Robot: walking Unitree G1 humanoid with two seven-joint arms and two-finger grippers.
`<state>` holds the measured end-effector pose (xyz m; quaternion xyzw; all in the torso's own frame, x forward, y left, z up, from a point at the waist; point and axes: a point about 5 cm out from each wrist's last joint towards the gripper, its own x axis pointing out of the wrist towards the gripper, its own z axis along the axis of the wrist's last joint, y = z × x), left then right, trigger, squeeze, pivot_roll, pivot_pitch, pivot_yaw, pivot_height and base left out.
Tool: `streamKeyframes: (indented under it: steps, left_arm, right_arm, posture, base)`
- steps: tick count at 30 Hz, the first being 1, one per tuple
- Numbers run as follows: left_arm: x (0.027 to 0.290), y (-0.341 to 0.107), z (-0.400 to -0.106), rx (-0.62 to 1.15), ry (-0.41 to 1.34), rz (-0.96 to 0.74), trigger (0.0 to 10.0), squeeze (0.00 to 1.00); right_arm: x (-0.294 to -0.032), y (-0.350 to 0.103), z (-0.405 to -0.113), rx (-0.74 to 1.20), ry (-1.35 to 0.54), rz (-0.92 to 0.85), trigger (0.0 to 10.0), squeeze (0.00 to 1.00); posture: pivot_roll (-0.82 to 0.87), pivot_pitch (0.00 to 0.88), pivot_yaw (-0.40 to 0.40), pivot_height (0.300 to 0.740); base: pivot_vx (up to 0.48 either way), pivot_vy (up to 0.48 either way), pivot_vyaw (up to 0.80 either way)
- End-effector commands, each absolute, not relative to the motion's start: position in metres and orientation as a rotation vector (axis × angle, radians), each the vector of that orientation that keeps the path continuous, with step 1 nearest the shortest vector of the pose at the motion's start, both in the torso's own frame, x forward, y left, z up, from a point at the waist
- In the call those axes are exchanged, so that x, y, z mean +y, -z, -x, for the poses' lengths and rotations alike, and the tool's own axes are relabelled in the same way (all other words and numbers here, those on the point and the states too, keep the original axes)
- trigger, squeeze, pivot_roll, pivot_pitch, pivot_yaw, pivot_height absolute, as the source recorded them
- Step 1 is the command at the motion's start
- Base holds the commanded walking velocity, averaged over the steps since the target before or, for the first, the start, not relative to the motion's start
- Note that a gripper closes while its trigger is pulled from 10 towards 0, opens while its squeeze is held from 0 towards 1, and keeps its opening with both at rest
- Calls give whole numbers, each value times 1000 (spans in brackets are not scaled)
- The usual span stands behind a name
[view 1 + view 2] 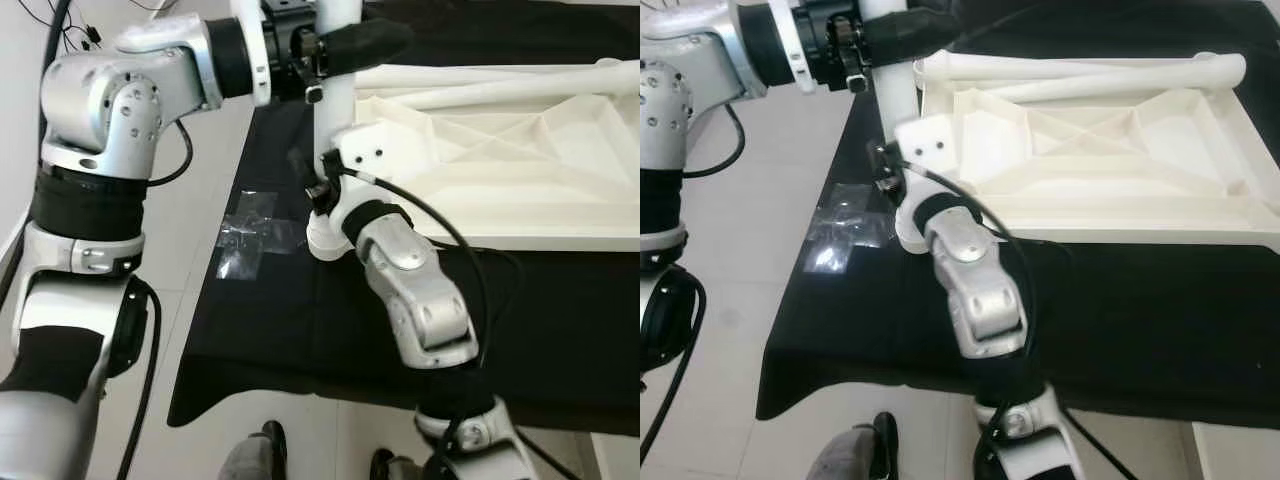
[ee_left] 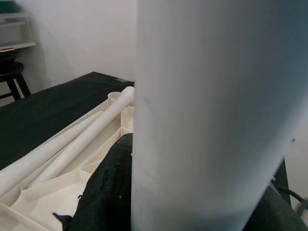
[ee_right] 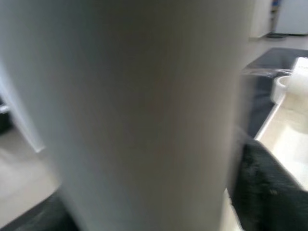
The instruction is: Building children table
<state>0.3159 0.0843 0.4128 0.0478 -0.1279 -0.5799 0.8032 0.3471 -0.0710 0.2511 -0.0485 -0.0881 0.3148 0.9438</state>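
A white table leg [image 1: 336,110] stands upright at the near left corner of the upturned white table top [image 1: 520,240], its lower end in the corner socket. My left gripper [image 1: 338,45] is shut on the leg near its upper end, one black finger [image 2: 110,192] wrapped around it. Lower down, my right gripper [image 1: 322,192] is shut on the same leg beside the corner bracket [image 1: 370,150]. In the right wrist view the leg [image 3: 144,115] is blurred and very close, with one finger [image 3: 269,187] beside it. Two more loose legs [image 1: 500,85] lie across the table top's far side.
The table top rests on a work table covered in black cloth [image 1: 300,330], whose left and front edges are close to me. A clear plastic bag [image 1: 245,235] lies on the cloth left of the upright leg. Pale tiled floor [image 1: 190,230] lies to the left.
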Motion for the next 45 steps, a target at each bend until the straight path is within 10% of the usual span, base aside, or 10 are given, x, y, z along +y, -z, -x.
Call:
streamKeyframes:
  steps: [1,3,4,15,16,30,31,36,38,45]
  left_arm:
    - [71,-406,-307,-237,1369,-115,0,0]
    - [69,-405,-306,-237,1376,-115,0,0]
    - [69,-405,-305,-237,1378,-115,0,0]
    - [68,-404,-302,-234,1392,-116,0,0]
    - [68,-403,-301,-233,1394,-119,0,0]
    - [69,-400,-303,-246,1381,-147,0,0]
    - [70,-401,-306,-238,1359,-146,10000,1000]
    - [83,-414,-313,-268,1244,-142,10000,1000]
    - [103,-425,-301,-304,1288,-153,10000,0]
    - [161,-438,-246,-346,1434,-349,10000,0]
  right_arm:
    - [-76,-259,-355,-209,-698,67,10000,1000]
    - [-88,-278,-364,-238,-858,64,10000,890]
    - [-90,-285,-364,-249,-950,82,10000,0]
    - [-91,-284,-366,-171,-1304,146,10000,0]
    - [-91,-284,-367,-174,-1331,145,0,0]
    - [-89,-285,-377,-200,-1353,88,0,0]
    - [-89,-285,-378,-205,-1339,82,0,0]
    - [-91,-282,-382,-219,-1288,72,0,0]
    - [-93,-278,-384,-223,-1244,71,0,0]
    - [-102,-259,-382,-221,-1139,79,0,0]
  posture:
    - [174,284,36,740]
    - [175,286,35,740]
    - [175,284,37,740]
    - [185,288,43,740]
    - [184,289,44,740]
    - [185,289,46,740]
    - [185,288,46,740]
    - [184,288,45,740]
    - [180,287,44,740]
    - [188,294,29,740]
  base:
    - [0,0,0]
    - [0,0,0]
    - [0,0,0]
    - [0,0,0]
    - [0,0,0]
    - [0,0,0]
    - [0,0,0]
    - [0,0,0]
    - [0,0,0]
    - [0,0,0]
